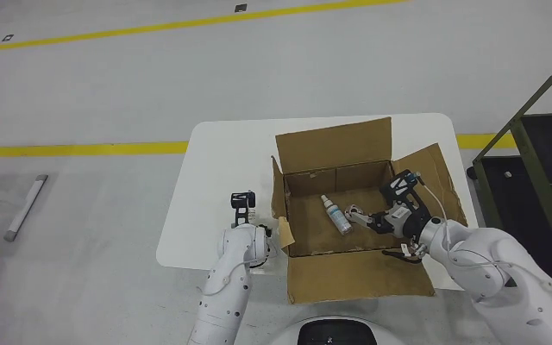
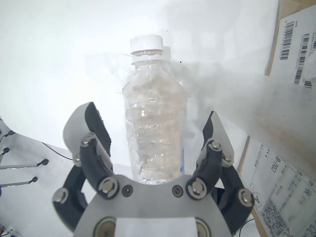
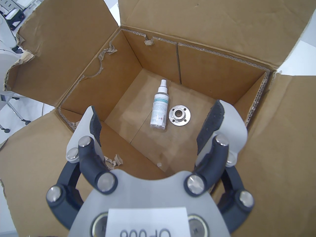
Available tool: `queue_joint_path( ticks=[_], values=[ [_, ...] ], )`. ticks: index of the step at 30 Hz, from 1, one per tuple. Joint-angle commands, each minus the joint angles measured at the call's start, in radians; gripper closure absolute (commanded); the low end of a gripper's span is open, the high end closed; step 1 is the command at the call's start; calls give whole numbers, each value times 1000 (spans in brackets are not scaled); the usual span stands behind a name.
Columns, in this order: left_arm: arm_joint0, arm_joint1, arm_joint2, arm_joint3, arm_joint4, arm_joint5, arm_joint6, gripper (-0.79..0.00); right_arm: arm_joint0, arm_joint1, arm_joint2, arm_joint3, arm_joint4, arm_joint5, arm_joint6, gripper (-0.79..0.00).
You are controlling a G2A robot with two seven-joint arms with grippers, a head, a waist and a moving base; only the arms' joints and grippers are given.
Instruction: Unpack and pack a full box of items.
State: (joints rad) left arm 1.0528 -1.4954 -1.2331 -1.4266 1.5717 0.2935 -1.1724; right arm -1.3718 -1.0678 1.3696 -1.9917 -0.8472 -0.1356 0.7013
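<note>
An open cardboard box [image 1: 332, 147] stands on the white table [image 1: 216, 164]. On its floor lie a small white spray bottle [image 3: 160, 107] [image 1: 336, 215] and a round metal flange [image 3: 179, 115] side by side. My right gripper [image 3: 155, 112] [image 1: 356, 217] hovers open above them inside the box mouth, holding nothing. On the table just outside the box, my left gripper [image 2: 151, 113] [image 1: 243, 203] is open around a clear plastic bottle [image 2: 154, 114] with a white cap. Small gaps show between the bottle and both pads [image 2: 100, 129].
The box flaps [image 3: 217, 8] are spread outward on all sides, and one labelled flap [image 2: 296, 38] lies close to my left gripper. A dark cart [image 1: 517, 172] stands off the table's right end. Bare tabletop lies left of the box.
</note>
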Motion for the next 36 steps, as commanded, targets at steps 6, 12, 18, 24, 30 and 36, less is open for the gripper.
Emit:
queue_joint_path(
  ticks=[6,12,18,24,30,36],
  values=[
    [20,2,-27,-68,27,32,5,-785,132,-9,-106,22,-99,110,233,-785],
    [45,4,-44,-113,44,28,13,-785,235,-22,-205,89,-180,131,321,-785],
    [62,5,-56,-141,59,28,18,-785,235,-22,-205,89,-180,131,321,-785],
    [62,5,-56,-141,59,28,18,-785,235,-22,-205,89,-180,131,321,-785],
    [62,5,-56,-141,59,28,18,-785,236,-32,-245,116,-219,172,270,-785],
    [62,5,-56,-141,59,28,18,-785,333,-69,-376,249,-235,235,250,-785]
  ],
)
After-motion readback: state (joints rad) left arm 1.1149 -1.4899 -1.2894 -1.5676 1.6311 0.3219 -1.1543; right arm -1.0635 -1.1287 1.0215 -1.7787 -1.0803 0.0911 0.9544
